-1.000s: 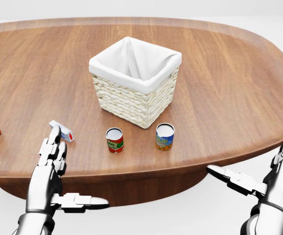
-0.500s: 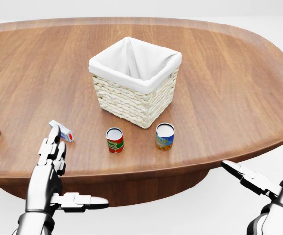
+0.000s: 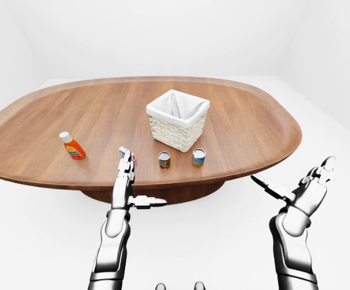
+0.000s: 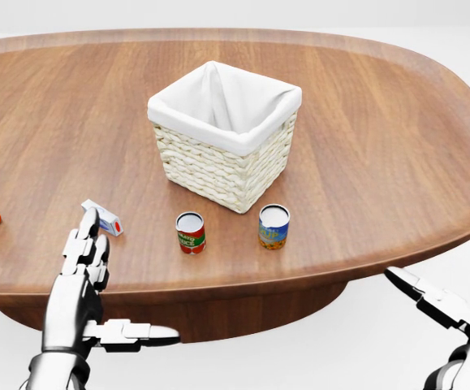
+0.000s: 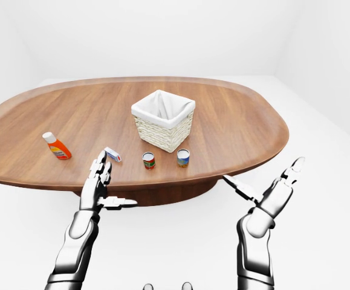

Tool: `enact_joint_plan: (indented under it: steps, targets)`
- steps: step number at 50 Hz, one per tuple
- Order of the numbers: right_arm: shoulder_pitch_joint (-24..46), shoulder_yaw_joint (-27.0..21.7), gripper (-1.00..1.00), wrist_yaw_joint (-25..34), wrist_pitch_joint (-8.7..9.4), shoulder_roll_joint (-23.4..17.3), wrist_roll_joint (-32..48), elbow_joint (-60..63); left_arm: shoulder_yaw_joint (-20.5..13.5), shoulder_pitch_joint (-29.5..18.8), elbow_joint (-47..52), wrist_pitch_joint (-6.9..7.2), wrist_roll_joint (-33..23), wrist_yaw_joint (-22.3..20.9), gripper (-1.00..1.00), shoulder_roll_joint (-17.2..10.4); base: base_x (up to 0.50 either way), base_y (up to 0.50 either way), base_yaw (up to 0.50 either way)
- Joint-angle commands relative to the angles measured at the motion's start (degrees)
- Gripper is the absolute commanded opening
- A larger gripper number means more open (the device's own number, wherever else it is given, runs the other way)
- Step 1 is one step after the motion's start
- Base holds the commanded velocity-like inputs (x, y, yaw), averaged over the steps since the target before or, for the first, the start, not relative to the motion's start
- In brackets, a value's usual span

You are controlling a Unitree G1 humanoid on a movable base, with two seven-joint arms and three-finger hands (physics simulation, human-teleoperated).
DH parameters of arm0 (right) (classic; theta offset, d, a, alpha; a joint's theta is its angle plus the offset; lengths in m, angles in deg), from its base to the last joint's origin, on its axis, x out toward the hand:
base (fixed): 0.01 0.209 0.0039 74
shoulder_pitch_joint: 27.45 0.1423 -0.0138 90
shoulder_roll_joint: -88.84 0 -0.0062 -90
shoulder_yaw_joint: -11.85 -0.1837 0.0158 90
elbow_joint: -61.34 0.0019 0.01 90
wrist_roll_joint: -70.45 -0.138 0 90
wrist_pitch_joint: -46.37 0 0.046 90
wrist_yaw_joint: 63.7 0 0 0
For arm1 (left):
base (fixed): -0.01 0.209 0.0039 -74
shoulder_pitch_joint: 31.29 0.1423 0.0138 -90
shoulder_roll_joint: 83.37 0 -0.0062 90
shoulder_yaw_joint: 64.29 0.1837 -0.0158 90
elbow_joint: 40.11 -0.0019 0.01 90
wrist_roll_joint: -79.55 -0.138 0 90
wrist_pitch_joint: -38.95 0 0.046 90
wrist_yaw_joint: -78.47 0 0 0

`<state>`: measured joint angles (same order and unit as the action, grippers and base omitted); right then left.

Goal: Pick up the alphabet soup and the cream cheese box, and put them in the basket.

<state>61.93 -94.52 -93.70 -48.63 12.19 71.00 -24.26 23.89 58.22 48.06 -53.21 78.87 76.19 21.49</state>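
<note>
The white-lined wicker basket [image 4: 222, 134] stands mid-table. Below it in the head view stand two small cans, one red and green [image 4: 191, 233], one blue and yellow [image 4: 273, 227]; I cannot read which is the alphabet soup. The small white, blue and red cream cheese box [image 4: 105, 218] lies left of the cans. My left hand [image 4: 88, 280] is open at the table's near edge, fingers straight up, their tips overlapping the box's left end and the thumb out to the right. My right hand [image 3: 301, 190] is open, held off the table at the lower right with nothing in it.
An orange bottle [image 3: 72, 145] lies near the table's left side. The oval wooden table [image 4: 381, 146] rests on a dark pedestal, with white floor all round. The table's rim runs between my right hand and the cans.
In the head view my right hand has slid right and down, away from the table's rim, and is now mostly out of that picture. The left hand and the objects have not moved.
</note>
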Motion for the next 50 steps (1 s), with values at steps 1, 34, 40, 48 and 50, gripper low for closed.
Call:
enact_joint_plan:
  steps: [1, 34, 40, 48, 50]
  targets:
    - [-0.1, -0.72, 1.0, 0.0, 0.0, -0.1, -0.31, -0.14, -0.16, -0.41, -1.29, -0.88, 0.13, -0.06, 1.0, -0.1, 0.0, 0.0, 0.0]
    - [-0.13, -1.05, 1.0, 0.0, 1.24, -0.1, -0.2, -0.01, 0.06, -0.1, -0.5, -0.18, -0.17, 0.08, 1.0, 0.0, 0.0, 0.0, 0.0]
    - [-0.14, -1.02, 1.0, 0.0, 1.24, -0.13, -0.23, -0.01, 0.07, -0.1, -0.5, -0.18, -0.17, 0.08, 1.0, 0.0, 0.0, 0.0, 0.0]
    - [-0.15, -1.0, 1.0, 0.0, 1.24, -0.16, -0.24, -0.01, 0.07, -0.1, -0.5, -0.18, -0.17, 0.08, 1.0, 0.0, 0.0, 0.0, 0.0]
    - [-0.15, -0.99, 1.0, 0.0, 1.24, -0.16, -0.25, -0.01, 0.07, -0.1, -0.5, -0.18, -0.17, 0.08, 1.0, 0.0, 0.0, 0.0, 0.0]
